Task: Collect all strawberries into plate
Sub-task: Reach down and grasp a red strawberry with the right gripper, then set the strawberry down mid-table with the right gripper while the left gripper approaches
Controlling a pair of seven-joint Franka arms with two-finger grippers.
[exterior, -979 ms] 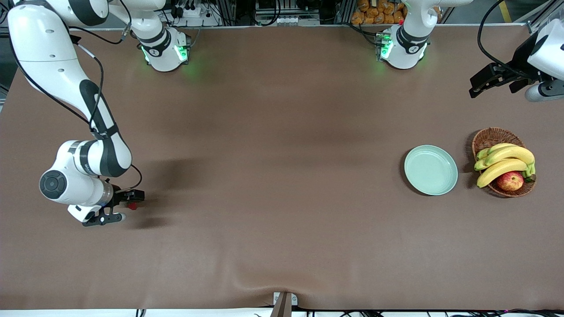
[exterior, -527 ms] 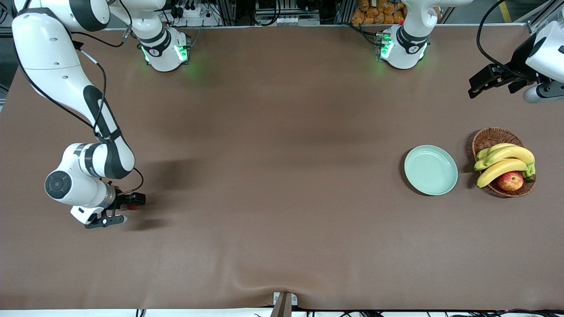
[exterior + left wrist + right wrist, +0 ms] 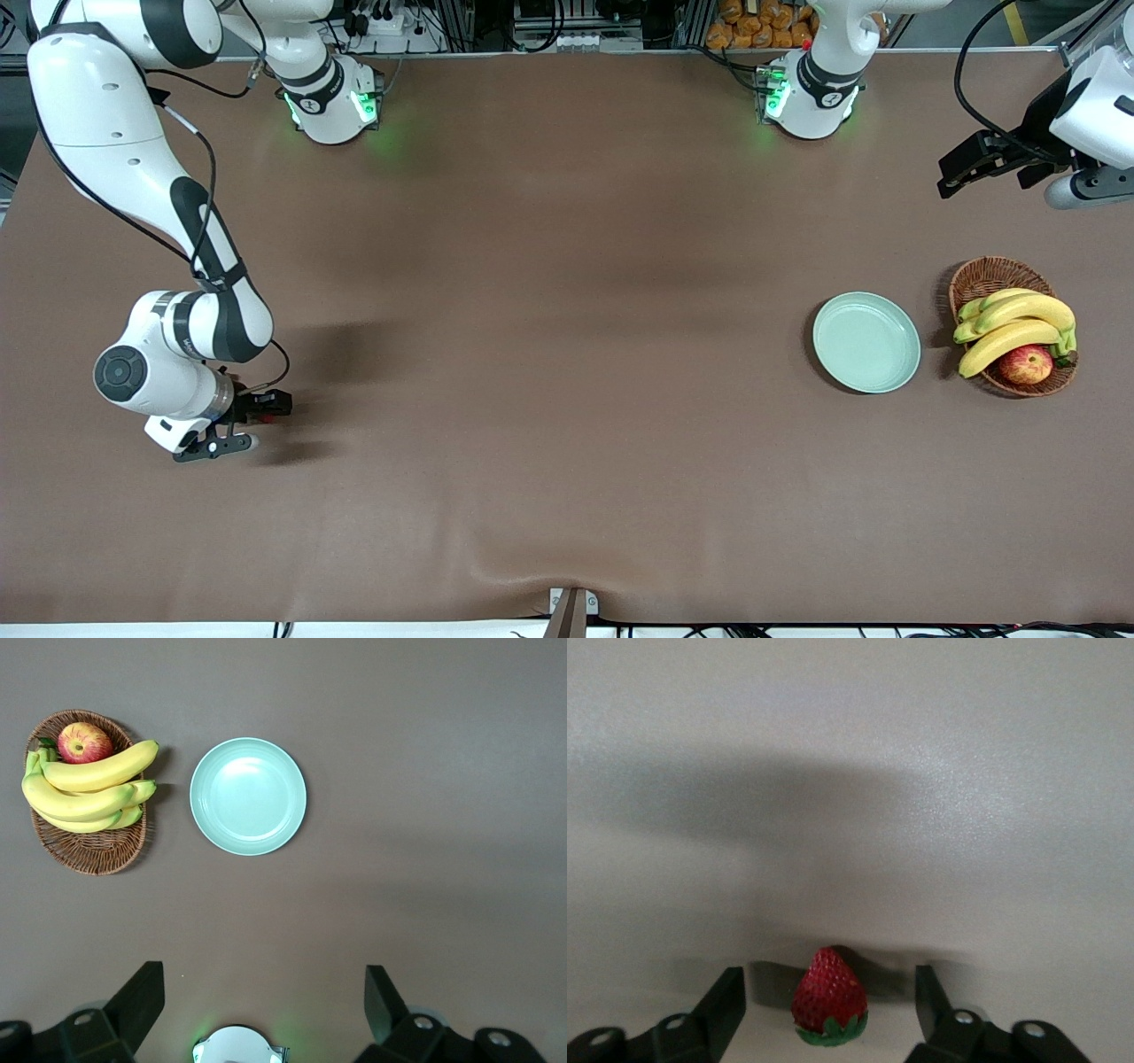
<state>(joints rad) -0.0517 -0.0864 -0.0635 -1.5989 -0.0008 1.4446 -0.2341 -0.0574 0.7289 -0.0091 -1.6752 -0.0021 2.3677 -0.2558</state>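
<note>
Right tool (image 3: pixel 241 424): low at the counter (image 3: pixel 567 372) toward the right arm's end; fingers (image 3: pixel 722 1005) parted on either side of one strawberry (image 3: pixel 829 996), a gap showing on each side in the right wrist view, so nothing is gripped; whether the pads touch the berry at all is hard to tell from this angle
Strawberry: on the counter between the right tool's fingers, red tip pointing away from the wrist, green cap toward it; in the front view it is mostly hidden by the tool, perhaps a trace of red at the fingertips; only this one berry can be seen
Counter: brown cloth, a soft shadow of the right arm falling across it beside the tool
Plate (image 3: pixel 866 342): pale mint-green, round, flat on the counter toward the left arm's end; nothing lies in it; well apart from the strawberry
Basket (image 3: pixel 988 276): brown wicker, just beside the plate, nearer the left arm's end; holds bananas (image 3: pixel 1015 325) and a red-yellow apple (image 3: pixel 1025 363)
Left tool (image 3: pixel 966 167): up in the air over the counter's edge at the left arm's end, waiting; fingers (image 3: pixel 137 1001) spread wide and holding nothing; its wrist view looks down on plate (image 3: pixel 248 796) and basket (image 3: pixel 89 850)
</note>
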